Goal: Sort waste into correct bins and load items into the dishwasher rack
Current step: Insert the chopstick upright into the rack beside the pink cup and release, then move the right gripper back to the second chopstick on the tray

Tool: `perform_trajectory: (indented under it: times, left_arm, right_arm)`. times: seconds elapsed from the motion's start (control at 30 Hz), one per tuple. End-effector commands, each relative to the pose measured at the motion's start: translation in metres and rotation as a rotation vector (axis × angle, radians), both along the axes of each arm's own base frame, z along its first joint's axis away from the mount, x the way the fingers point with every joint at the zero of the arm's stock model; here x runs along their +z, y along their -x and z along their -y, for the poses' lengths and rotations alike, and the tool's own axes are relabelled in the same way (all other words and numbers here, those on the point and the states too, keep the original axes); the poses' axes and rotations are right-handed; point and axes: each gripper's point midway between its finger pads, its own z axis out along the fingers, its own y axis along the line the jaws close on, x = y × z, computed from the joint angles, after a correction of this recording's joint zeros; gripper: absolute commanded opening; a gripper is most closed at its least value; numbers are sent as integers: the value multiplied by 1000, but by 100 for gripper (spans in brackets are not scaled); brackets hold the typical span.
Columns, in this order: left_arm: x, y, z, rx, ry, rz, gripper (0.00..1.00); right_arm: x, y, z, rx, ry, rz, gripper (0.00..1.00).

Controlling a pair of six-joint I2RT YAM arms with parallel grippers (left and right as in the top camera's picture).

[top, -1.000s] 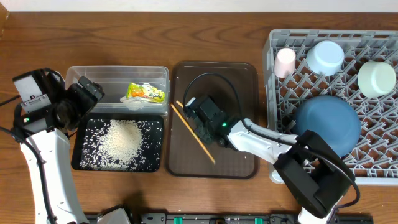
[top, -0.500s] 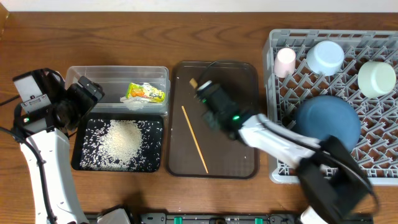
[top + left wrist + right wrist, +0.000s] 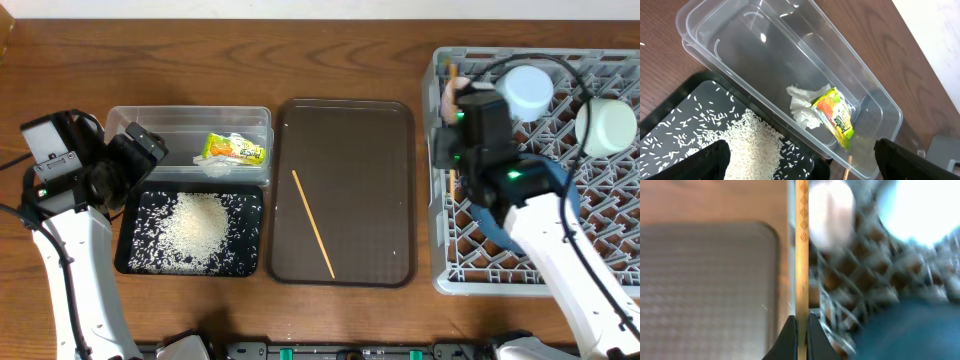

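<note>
The right gripper (image 3: 800, 326) is closed tight on one chopstick (image 3: 802, 255), above the left edge of the dishwasher rack (image 3: 440, 272). The left gripper (image 3: 801, 150) is spread wide and holds nothing. A second chopstick (image 3: 313, 224) lies on the brown tray (image 3: 390, 130).

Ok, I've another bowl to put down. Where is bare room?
Free: the brown tray right of the lone chopstick; the clear tub's end left of the wrapper. Crowded: the rack's back row, with pink cup, blue bowl, green bowl; the black tray, covered in rice.

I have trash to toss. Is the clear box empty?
Not empty: the clear tub holds a yellow-green wrapper and a crumpled white tissue.
</note>
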Motion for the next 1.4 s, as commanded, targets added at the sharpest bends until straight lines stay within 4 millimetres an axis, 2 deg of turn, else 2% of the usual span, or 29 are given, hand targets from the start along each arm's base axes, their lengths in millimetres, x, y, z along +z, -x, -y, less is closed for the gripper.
perform_trajectory:
  times: [0.0, 0.07, 0.17, 0.7, 1.07, 1.2, 1.3, 1.37]
  left_arm:
    - [6, -2, -3, 10, -4, 12, 95]
    - [6, -2, -3, 11, -4, 12, 95]
    - [6, -2, -3, 11, -4, 12, 95]
    - [5, -2, -3, 11, -3, 9, 95]
    - [5, -2, -3, 11, -3, 9, 95]
    - [5, -2, -3, 11, -3, 9, 95]
    - [5, -2, -3, 11, -3, 9, 95]
    - [5, -2, -3, 11, -3, 9, 95]
  right_arm:
    - [-19, 13, 5, -24, -60, -96, 1]
    - [-29, 22, 9, -34, -51, -142, 1]
    - [-35, 27, 10, -35, -47, -164, 1]
    - [-36, 28, 12, -17, -23, -170, 6]
    - [-23, 7, 13, 67, 58, -67, 9]
    - [-23, 7, 13, 68, 57, -68, 15]
    - [-22, 6, 7, 87, 31, -63, 18]
    - [-19, 4, -10, 145, -46, -48, 19]
